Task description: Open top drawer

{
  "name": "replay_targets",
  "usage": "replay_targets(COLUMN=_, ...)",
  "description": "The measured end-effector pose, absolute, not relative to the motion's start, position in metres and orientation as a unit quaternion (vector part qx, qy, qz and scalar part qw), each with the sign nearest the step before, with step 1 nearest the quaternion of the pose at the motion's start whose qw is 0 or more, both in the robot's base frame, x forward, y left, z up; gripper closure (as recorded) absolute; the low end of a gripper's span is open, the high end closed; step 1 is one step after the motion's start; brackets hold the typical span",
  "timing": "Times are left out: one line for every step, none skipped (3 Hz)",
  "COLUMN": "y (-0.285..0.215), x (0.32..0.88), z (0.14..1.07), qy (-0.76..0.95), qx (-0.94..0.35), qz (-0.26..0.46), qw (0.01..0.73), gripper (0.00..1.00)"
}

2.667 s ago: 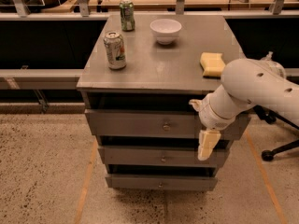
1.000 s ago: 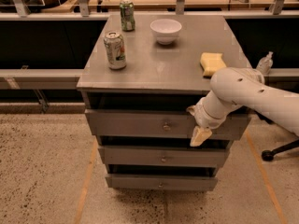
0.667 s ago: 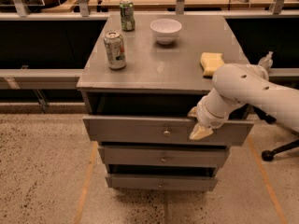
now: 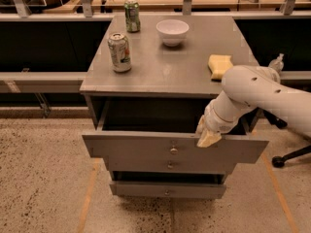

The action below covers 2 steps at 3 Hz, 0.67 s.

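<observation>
The top drawer (image 4: 146,148) is a grey drawer with a wide flat front and a small round metal knob (image 4: 173,151). It stands pulled well out from the grey cabinet, its dark inside showing behind the front panel. My gripper (image 4: 208,136) sits at the drawer front's top edge, right of the knob, hooked over the panel. The white arm reaches in from the right. Two narrower drawer fronts (image 4: 167,167) lie below, partly hidden by the open drawer.
On the cabinet top (image 4: 165,67) stand a silver can (image 4: 119,52), a green can (image 4: 131,16), a white bowl (image 4: 172,32) and a yellow sponge (image 4: 219,65). A chair base (image 4: 286,157) stands at the right. Speckled floor lies in front.
The top drawer has slid out from nearly shut to well open. My gripper moved toward the camera with the drawer front.
</observation>
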<state>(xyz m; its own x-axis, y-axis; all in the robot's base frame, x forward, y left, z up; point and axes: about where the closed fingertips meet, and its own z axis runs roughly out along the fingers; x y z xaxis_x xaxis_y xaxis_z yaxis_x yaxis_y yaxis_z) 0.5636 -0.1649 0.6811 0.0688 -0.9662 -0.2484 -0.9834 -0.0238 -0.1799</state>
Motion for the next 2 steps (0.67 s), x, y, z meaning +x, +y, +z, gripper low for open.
replay_targets(y=-0.165, x=0.562, z=0.682, qy=0.683, qx=-0.713, qz=0.03, qw=0.152, gripper=0.54)
replay_targets(y=-0.156, x=0.535, z=0.702, qy=0.717, qx=-0.679, qz=0.065, qw=0.144, gripper=0.31)
